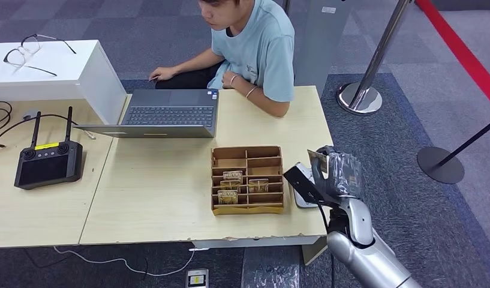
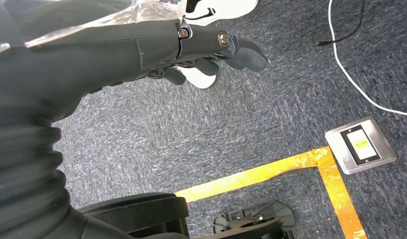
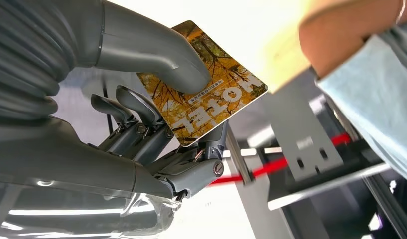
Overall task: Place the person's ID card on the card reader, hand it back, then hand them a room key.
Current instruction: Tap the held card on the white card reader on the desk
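Observation:
My right hand (image 1: 338, 174) is raised over the table's right edge and pinches a hotel room key card (image 1: 318, 160) between thumb and fingers. In the right wrist view the card (image 3: 211, 99) is orange-yellow with the word HOTEL, and the thumb (image 3: 156, 55) presses on its face. Below the hand lies the pale card reader (image 1: 302, 198), partly hidden. The person (image 1: 254, 48) sits at the far side of the table, forearm resting on it. My left hand (image 2: 201, 50) hangs over the carpet and holds nothing, its fingers lightly bent.
A wooden divided box (image 1: 248, 180) with several key cards stands left of my right hand. An open laptop (image 1: 170, 114) is in front of the person. A black remote controller (image 1: 48, 162) lies at the left, and a stanchion base (image 1: 362, 96) stands beyond the table's right end.

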